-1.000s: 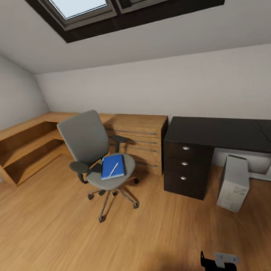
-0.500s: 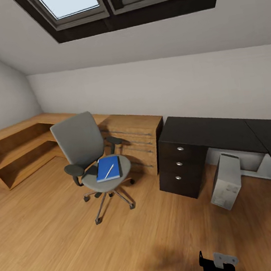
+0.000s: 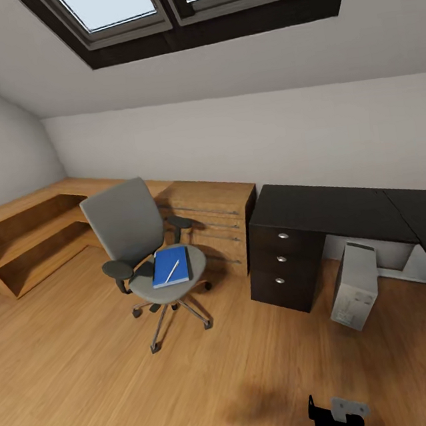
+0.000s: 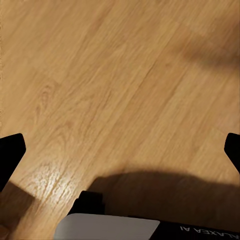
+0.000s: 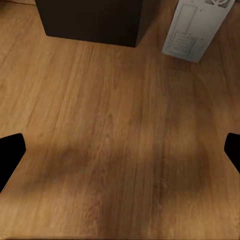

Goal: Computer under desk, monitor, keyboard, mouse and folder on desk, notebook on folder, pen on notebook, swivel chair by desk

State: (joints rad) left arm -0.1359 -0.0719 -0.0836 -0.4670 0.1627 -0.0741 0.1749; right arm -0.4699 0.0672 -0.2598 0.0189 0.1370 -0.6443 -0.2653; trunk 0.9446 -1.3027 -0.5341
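Left gripper (image 4: 120,150) spread wide over bare wood floor (image 4: 100,75), fingertips at the frame's far edges, nothing between. Right gripper (image 5: 120,150) likewise parted and empty, over floor short of the desk's drawer block (image 5: 90,20) and the computer (image 5: 192,30). Taking the desk (image 3: 333,207) as landmark: computer (image 3: 354,285) standing on the floor at its open underside, just beside the drawers (image 3: 283,257). Wooden dresser (image 3: 217,222) against the desk's left end. Swivel chair (image 3: 144,249) further left, apart from the desk, open floor all round its castors. Folder (image 3: 170,267) flat on the seat, pen (image 3: 172,270) lying across it. Desk top bare up to its corner.
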